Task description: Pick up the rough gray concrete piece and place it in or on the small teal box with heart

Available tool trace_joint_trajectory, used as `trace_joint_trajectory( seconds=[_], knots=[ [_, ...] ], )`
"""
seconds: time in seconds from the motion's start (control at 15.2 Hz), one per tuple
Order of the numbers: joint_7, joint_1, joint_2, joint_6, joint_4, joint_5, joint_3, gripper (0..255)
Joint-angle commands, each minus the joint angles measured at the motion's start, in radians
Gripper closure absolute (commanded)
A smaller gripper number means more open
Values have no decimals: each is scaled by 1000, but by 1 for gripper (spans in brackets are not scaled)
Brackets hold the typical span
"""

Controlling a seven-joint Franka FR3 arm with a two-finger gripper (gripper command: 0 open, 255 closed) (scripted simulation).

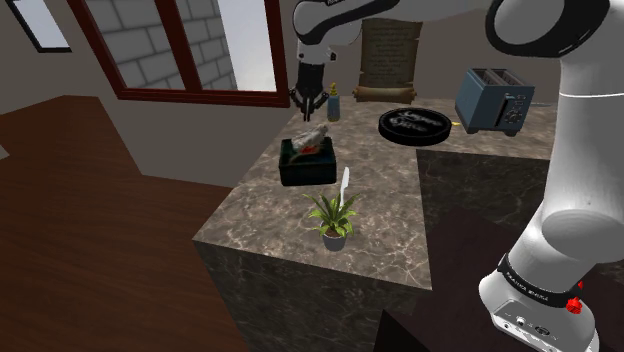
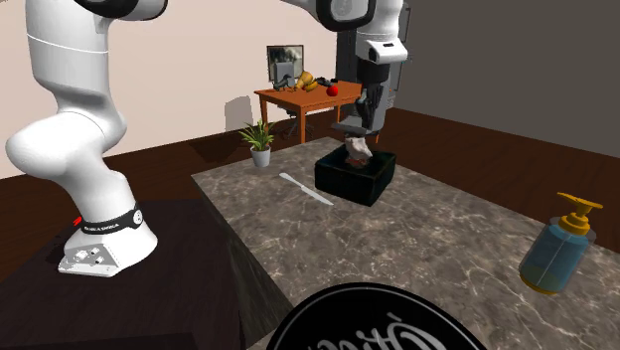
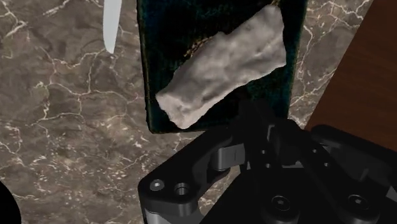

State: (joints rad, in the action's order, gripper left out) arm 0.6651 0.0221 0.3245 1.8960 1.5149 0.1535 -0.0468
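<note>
i saw the rough grey concrete piece point(image 3: 222, 63) lying slantwise across the dark teal box point(image 1: 306, 172) on the marble counter point(image 1: 385, 195). the gripper point(image 1: 308, 104) hung just above, fingers seemingly closed, gripping nothing.

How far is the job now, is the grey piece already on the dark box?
Looks nearly done: the concrete piece lies across the top of the dark box. The claw hangs closed above it, holding nothing. Left, probably: only moving the arm away.
</note>
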Motion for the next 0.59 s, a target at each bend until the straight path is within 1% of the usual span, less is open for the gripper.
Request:
trace_joint_trajectory(
  seconds=[0.0, 0.07, 0.13, 0.2, 0.26, 0.33, 0.4, 0.46, 0.53],
  knots=[
    [3, 3, 13, 16, 3, 0, -1, 255],
    [2, 2, 5, 7, 1, 0, -1, 255],
    [2, 2, 5, 7, 1, 0, -1, 0],
    [191, 33, -98, 190, 194, -23, 24, 0],
    [416, 73, -179, 357, 354, -80, 49, 0],
    [691, 112, -237, 498, 483, -186, 67, 0],
    [1022, 143, -274, 600, 580, -347, 77, 0],
    [1236, 162, -285, 635, 619, -462, 83, 0],
    [1238, 160, -274, 645, 618, -464, 83, 0]
  ],
)
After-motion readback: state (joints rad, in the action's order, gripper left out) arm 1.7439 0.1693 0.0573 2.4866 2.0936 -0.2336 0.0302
